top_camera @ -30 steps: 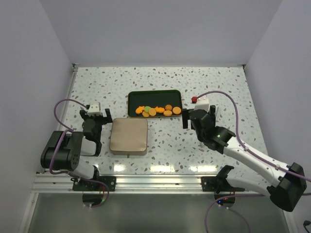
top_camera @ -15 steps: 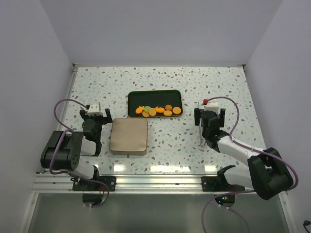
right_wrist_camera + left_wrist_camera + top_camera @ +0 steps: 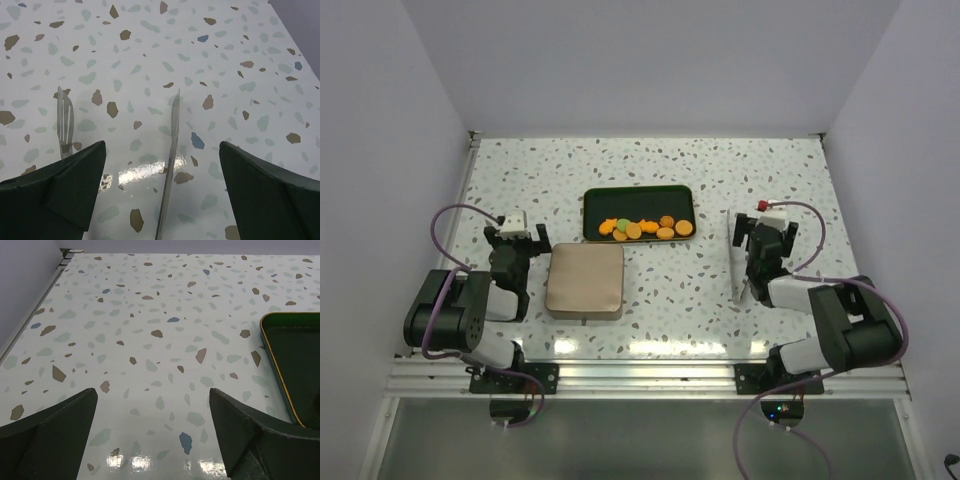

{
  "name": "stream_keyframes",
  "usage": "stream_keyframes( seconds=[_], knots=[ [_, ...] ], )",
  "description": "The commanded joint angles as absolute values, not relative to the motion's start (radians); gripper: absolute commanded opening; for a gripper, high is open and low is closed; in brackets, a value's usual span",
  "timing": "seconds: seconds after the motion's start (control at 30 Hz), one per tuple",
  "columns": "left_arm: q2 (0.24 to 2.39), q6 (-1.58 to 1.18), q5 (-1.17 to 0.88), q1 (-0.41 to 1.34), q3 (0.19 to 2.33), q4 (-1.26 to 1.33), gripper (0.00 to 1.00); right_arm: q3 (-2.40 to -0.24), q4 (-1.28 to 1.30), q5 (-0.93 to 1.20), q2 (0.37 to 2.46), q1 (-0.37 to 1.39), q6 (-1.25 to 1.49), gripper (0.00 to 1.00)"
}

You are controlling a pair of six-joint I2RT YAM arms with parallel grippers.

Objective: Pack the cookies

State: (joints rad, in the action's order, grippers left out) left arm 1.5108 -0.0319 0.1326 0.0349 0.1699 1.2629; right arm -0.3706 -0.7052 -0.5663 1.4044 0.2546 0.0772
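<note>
The cookies (image 3: 645, 228), mostly orange with one green, lie in a row along the near side of a dark green tray (image 3: 603, 202) at mid-table. A closed tan tin (image 3: 585, 280) sits to the tray's near left. My left gripper (image 3: 516, 238) stands open just left of the tin, over bare table; its wrist view shows the open gripper (image 3: 153, 390) and the tray's corner (image 3: 295, 355). My right gripper (image 3: 760, 234) is open, folded back at the right, well apart from the tray. Nothing is held between the right gripper's (image 3: 162, 145) fingers.
A thin metal knife lies on the table beside the right gripper; in the right wrist view this knife runs between the open fingers on the surface. The speckled tabletop ends at white walls on the left, back and right.
The right arm has drawn back from beside the tray toward its base, its gripper shifting right and lower. The left arm, tin, tray and cookies have not moved.
</note>
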Motion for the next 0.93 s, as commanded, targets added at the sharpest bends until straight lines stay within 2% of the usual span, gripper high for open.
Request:
stream_keyframes(
  seconds=[0.0,0.13,0.9],
  knots=[
    [1.511,-0.005,0.127,0.038,0.167,1.356,1.0,-0.362,-0.914,-0.494,1.456,0.226,0.049,0.99],
    [1.513,-0.005,0.127,0.038,0.169,1.356,1.0,-0.328,-1.072,-0.416,1.551,0.19,0.042,0.99],
    [1.511,-0.006,0.129,0.041,0.169,1.355,1.0,-0.328,-1.049,-0.423,1.539,0.19,0.046,0.99]
  ],
)
